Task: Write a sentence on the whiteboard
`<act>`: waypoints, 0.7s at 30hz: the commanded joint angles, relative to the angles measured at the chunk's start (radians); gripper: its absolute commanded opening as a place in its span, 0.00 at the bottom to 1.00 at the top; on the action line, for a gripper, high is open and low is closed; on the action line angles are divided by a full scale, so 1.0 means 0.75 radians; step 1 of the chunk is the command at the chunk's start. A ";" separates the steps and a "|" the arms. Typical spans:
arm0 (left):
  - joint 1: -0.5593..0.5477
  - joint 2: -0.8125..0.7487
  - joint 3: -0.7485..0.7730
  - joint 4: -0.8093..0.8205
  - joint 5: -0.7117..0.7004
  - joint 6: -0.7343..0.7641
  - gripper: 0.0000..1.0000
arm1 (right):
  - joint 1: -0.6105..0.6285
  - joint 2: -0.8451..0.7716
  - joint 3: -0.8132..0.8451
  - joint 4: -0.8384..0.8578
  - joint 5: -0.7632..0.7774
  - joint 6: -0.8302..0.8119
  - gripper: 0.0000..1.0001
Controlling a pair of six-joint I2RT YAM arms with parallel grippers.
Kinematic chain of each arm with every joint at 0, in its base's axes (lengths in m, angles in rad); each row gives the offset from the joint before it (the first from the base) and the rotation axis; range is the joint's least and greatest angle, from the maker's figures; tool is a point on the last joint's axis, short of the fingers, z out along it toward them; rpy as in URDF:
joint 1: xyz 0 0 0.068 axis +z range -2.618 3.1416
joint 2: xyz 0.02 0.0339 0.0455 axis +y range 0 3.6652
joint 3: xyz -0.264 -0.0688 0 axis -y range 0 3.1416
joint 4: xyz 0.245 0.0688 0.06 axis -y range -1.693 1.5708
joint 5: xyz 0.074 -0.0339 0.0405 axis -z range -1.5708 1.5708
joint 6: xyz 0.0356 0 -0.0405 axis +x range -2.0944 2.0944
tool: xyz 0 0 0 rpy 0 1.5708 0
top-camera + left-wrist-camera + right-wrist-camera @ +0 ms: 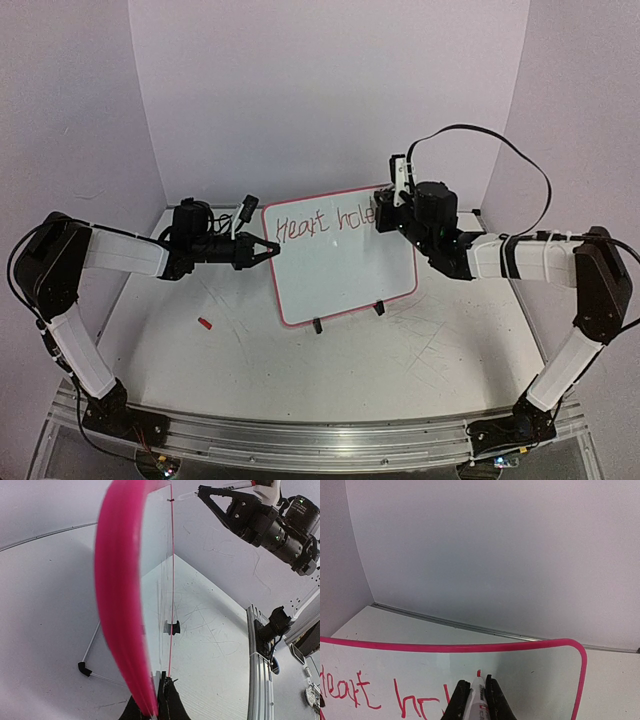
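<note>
The whiteboard [345, 268] stands tilted on two black clip feet mid-table, pink-red rim, with red writing "Heart hole" along its top. My left gripper [268, 250] is shut on the board's left edge; in the left wrist view the pink rim [120, 605] runs edge-on into the gripper [159, 700]. My right gripper [385, 215] is shut on a white marker with a red tip [479, 690], the tip on the board's face near the upper right, just after the writing. The board also shows in the right wrist view [530, 680].
A small red cap [204, 323] lies on the table left of the board. White walls enclose the back and sides. A metal rail [320, 440] runs along the near edge. The board's back stand wire [90, 645] shows behind it.
</note>
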 commanded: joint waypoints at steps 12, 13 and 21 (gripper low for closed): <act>0.011 -0.017 0.021 -0.042 -0.196 0.182 0.00 | 0.000 -0.086 -0.167 -0.011 0.005 0.100 0.00; 0.011 -0.017 0.021 -0.042 -0.195 0.182 0.00 | 0.000 -0.088 -0.174 -0.012 0.006 0.102 0.00; 0.011 -0.018 0.020 -0.043 -0.197 0.182 0.00 | -0.001 -0.136 -0.189 -0.027 0.047 0.080 0.00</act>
